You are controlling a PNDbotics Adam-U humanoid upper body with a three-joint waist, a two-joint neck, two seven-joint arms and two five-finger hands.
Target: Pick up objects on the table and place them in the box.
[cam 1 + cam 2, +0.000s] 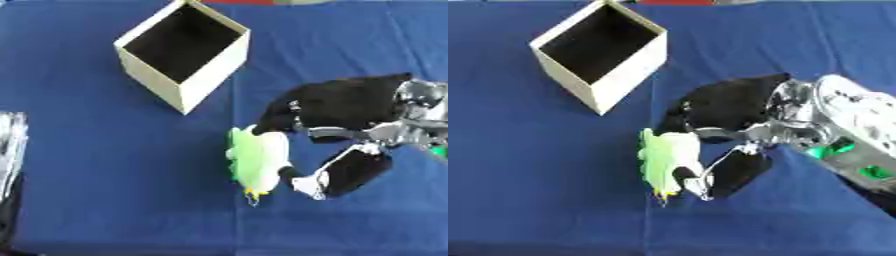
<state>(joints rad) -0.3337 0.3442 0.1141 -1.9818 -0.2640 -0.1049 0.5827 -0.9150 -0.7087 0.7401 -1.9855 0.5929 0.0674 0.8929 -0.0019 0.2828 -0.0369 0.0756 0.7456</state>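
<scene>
One green-and-white toy (255,161) pinched at right hand's (337,107) fingertips; could slip out mid-carry before reaching box (182,91) up-left.

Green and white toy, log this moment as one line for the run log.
right hand fingers curled round green and white toy | toy on blue table | box open, empty | left hand barely in view

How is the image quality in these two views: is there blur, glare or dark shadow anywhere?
Left eye view: soft all over, the green and white toy has fuzzy edges; the box interior is dark, nothing visible inside. Right eye view: equally soft; bright glare on the silver wrist behind the right hand; blue cloth unevenly lit, broad shadow left of the toy and hand.
</scene>
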